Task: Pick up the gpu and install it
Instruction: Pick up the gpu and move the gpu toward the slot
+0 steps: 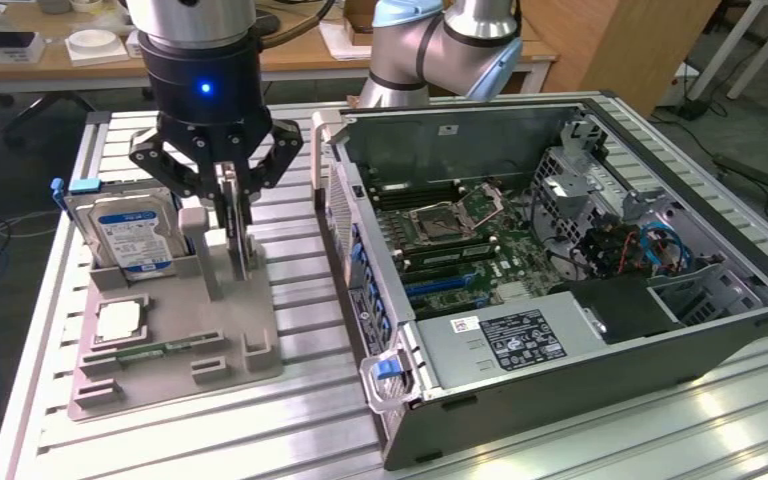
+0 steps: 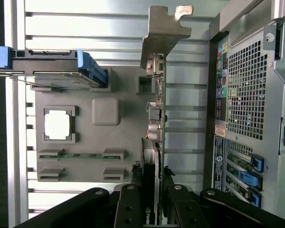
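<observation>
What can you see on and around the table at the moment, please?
gpu: one, dark, upright in holder slot.
hard drive: one, silver with blue label, upright in holder.
processor chip: one, silver, flat in holder.
memory stick: one, green, flat in holder.
holder: one, grey, on table.
computer case: one, black, open, at the exterior view's right.
table: one, slatted metal.
gripper: one, black, closed on gpu.

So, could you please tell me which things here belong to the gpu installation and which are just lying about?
For the job: gpu, gripper closed on it, open computer case.
Lying about: hard drive, processor chip, memory stick, all in the grey holder.
</observation>
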